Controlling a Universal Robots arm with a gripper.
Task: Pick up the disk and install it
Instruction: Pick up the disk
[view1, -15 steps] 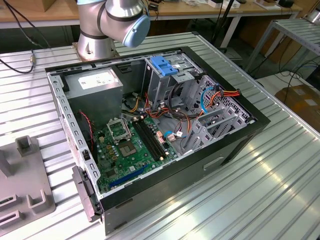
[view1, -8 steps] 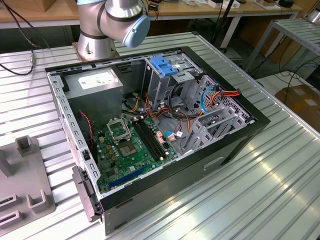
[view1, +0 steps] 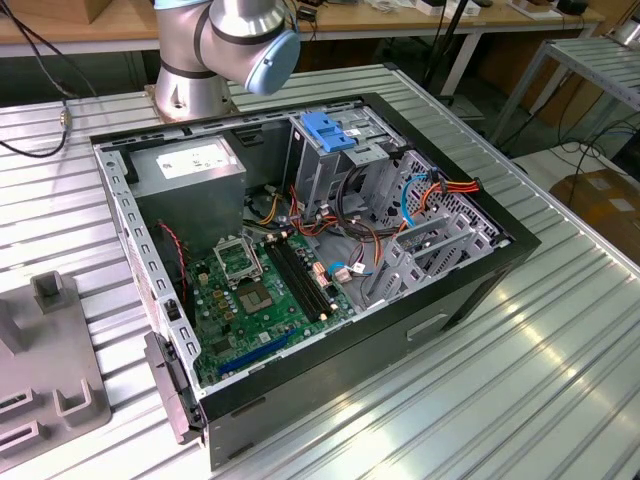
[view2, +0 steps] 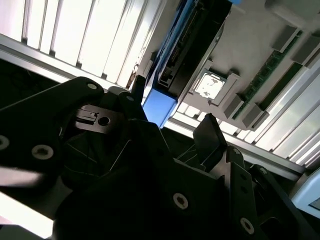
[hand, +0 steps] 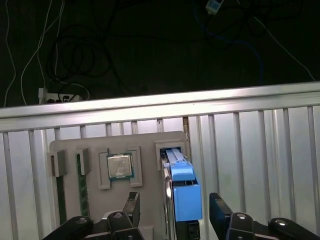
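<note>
1. Slatted metal table (view1: 500, 400) under everything, ribbed across its whole top.
2. Open computer case (view1: 505, 262) lying on its side mid-table, interior facing up.
3. Grey robot arm (view1: 225, 40) at the far side of the table, behind the case.
4. Grey holder tray (hand: 145, 142) flat on the slats close to a table edge. Same tray (view1: 60, 380) at the exterior view's left, near side, well apart from the case.
5. Inside the case: grey power supply (view1: 190, 170) at the far end toward the exterior view's left, and green motherboard (view1: 260, 290) at the near end. Silver drive cage (view1: 345, 175) far toward the exterior view's right, with a blue bracket (view1: 330, 130) on top.
6. Gripper (hand: 176, 212) low over the tray, black fingers (hand: 220, 210) spread wide. One finger on each side of the disk, a gap showing at both, gripping nothing. Same straddle in the second wrist view (view2: 173, 104).
7. Disk (hand: 186, 197) standing on edge in the tray's end slot, blue rail uppermost, between the open fingers. Dark body (view2: 190, 47) plain in the second wrist view.
8. Green memory stick (hand: 80, 180) upright in a narrow tray slot.
9. Square processor chip (hand: 120, 166) seated in the pocket just beside the disk's slot.
</note>
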